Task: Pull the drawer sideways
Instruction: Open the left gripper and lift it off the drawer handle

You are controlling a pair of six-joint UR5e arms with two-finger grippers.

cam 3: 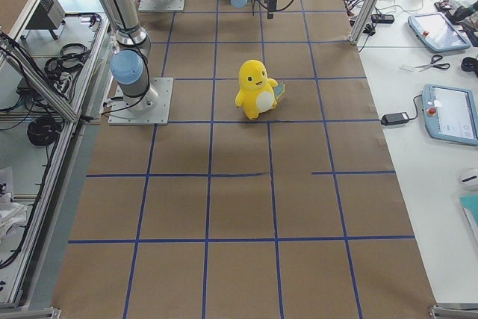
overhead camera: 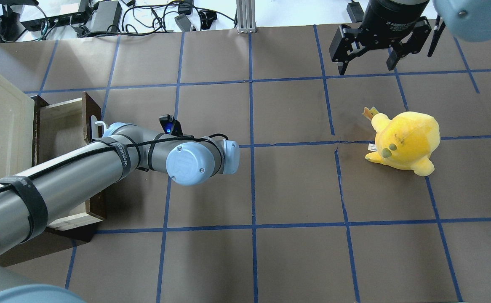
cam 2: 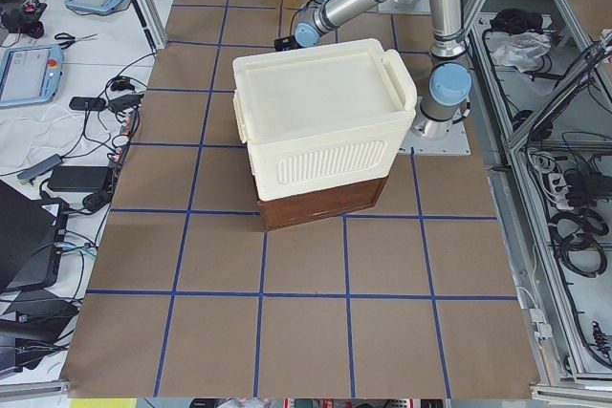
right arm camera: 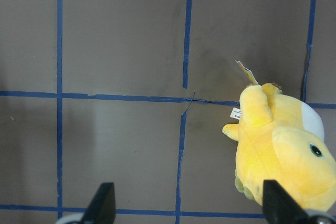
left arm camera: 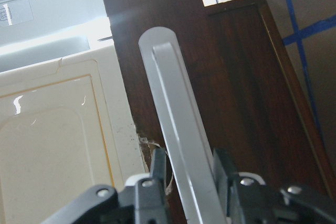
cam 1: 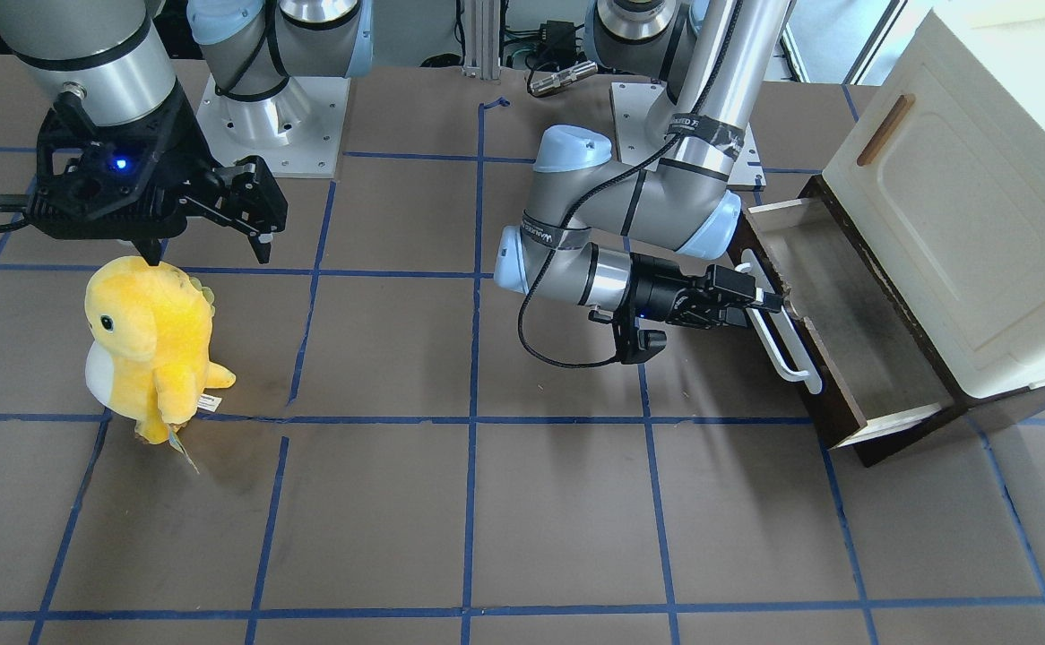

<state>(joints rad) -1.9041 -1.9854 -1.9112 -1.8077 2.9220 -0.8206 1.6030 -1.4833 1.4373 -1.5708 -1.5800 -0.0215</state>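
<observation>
The drawer (cam 1: 854,313) stands pulled out of the cream cabinet (cam 1: 962,206), its grey-brown bottom showing behind the dark brown front. My left gripper (cam 1: 769,300) is opening around the drawer's long white bar handle (cam 1: 787,345). In the left wrist view the fingers (left arm camera: 157,174) sit loosely on both sides of the handle (left arm camera: 178,129) against the dark front (left arm camera: 236,103). In the overhead view the drawer (overhead camera: 62,126) is partly hidden by my left arm. My right gripper (overhead camera: 369,63) is open and empty above the table, also in the front view (cam 1: 209,242).
A yellow plush toy (cam 1: 151,345) stands on the brown mat under and beside my right gripper; it also shows in the right wrist view (right arm camera: 283,156). The cabinet door has a small wooden handle (cam 1: 885,130). Blue tape lines grid the table.
</observation>
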